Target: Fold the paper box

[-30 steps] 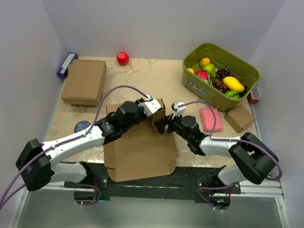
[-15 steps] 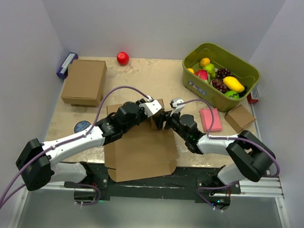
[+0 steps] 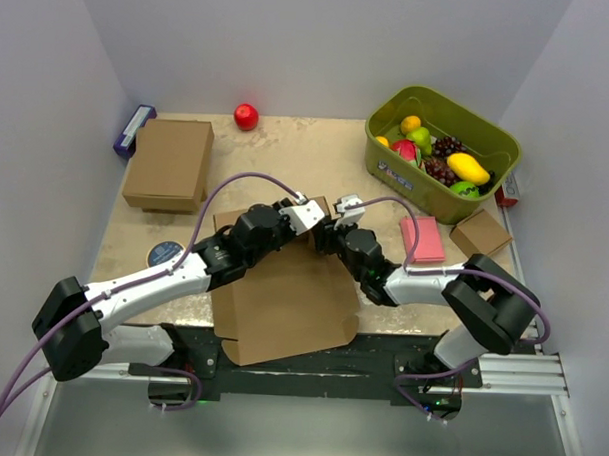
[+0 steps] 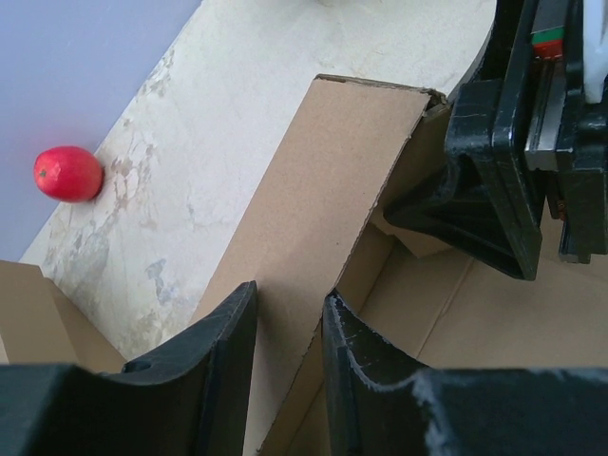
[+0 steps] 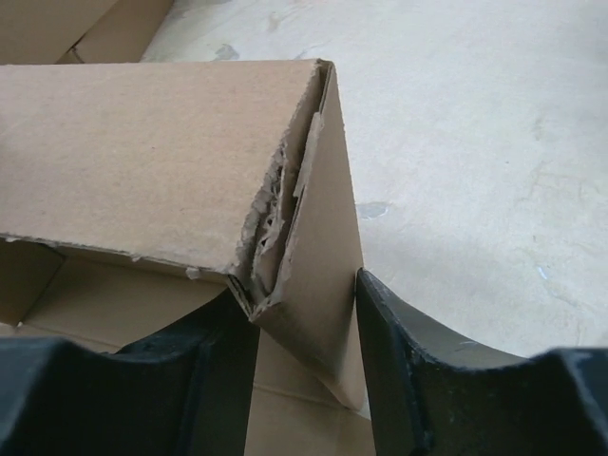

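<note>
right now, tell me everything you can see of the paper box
The paper box is plain brown corrugated cardboard, half folded: its base lies flat at the near edge of the table, overhanging slightly, its far wall raised. The left pincer clamps that wall; the right pincer straddles the adjoining side flap, whose corner is frayed.

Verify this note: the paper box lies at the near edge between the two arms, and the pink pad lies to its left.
One thing is wrong: the pink pad lies to the right of the paper box, toward the green bin, as the top external view shows. The box does lie at the near edge between the two arms.
</note>
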Motion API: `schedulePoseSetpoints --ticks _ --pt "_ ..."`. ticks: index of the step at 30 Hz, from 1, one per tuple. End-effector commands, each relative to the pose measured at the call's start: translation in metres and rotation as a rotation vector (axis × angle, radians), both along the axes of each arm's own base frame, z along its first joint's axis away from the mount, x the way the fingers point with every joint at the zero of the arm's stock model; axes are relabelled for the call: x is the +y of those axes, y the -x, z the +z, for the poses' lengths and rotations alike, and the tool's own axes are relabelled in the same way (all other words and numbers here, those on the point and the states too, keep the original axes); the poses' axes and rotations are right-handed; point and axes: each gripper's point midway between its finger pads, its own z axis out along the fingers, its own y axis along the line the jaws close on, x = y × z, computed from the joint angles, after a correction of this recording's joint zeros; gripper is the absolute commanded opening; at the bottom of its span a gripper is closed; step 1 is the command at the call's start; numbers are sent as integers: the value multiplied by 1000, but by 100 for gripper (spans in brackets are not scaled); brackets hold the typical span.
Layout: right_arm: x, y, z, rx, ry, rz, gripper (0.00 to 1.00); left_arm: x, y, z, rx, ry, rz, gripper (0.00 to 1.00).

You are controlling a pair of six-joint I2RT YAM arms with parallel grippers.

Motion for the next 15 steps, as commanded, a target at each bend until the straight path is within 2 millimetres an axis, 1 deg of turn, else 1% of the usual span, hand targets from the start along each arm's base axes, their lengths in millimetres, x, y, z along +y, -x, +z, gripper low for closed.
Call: schedulePoseSetpoints --ticks 1,5,9,12,13,15 --pt "-8 -15 20 -50 -24 -120 44 -7 18 -27 108 -33 -57 36" --pt "-14 -18 16 -39 -11 -166 37 -7 18 -28 108 -35 -55 35" --pt "-23 -21 12 -26 -3 -233 28 -7 18 -27 106 -32 -52 35" --pt "-27 -21 8 -16 0 -264 25 -8 18 -27 108 -30 -52 35" --pt "-31 -23 7 -18 7 -289 25 -8 19 -27 108 -29 -53 35" --pt "-31 -23 3 -9 32 -303 25 -8 18 -27 107 -28 -52 34"
